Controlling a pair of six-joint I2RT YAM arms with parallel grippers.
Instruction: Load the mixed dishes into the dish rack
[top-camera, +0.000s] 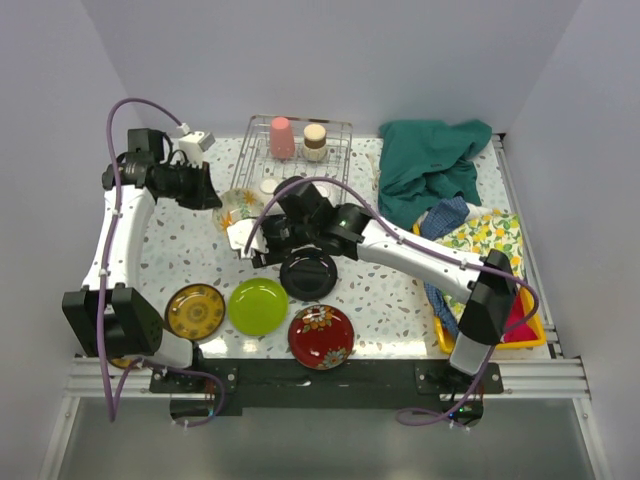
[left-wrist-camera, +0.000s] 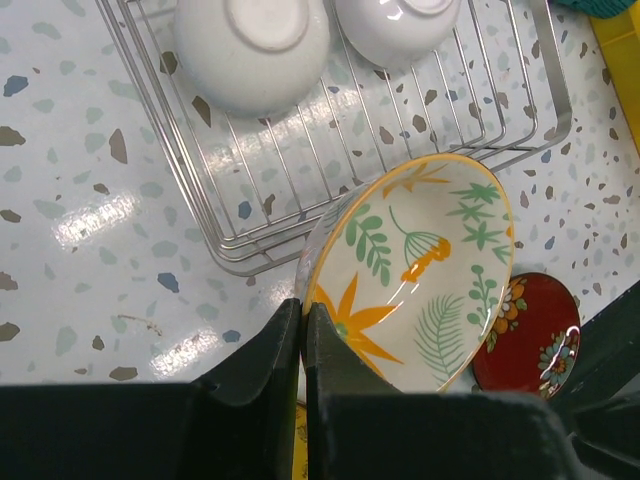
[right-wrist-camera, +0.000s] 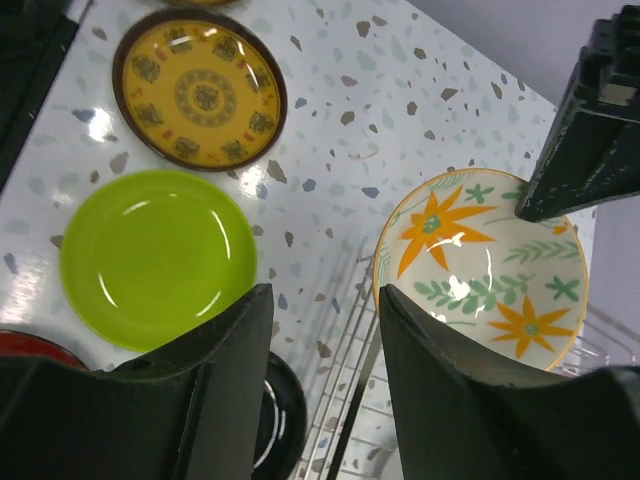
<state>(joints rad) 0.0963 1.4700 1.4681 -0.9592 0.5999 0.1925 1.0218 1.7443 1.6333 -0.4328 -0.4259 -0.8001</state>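
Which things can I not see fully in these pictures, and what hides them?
Top view: black plate, far part under the right arm.
Top view: yellow tray, mostly under a patterned cloth and the arm.
Left wrist view: two white bowls in the dish rack, cut by the top edge.
Left wrist view: floral bowl, near rim behind the left fingers.

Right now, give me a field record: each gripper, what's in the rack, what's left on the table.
left gripper: shut on rim of tilted leaf-patterned yellow-rimmed bowl, beside corner of silver wire dish rack
right gripper: open, empty
in rack: salmon-pink cup, beige-topped cup, two upturned white bowls
on table: brown-gold round plate, lime-green plate, red floral plate, black plate
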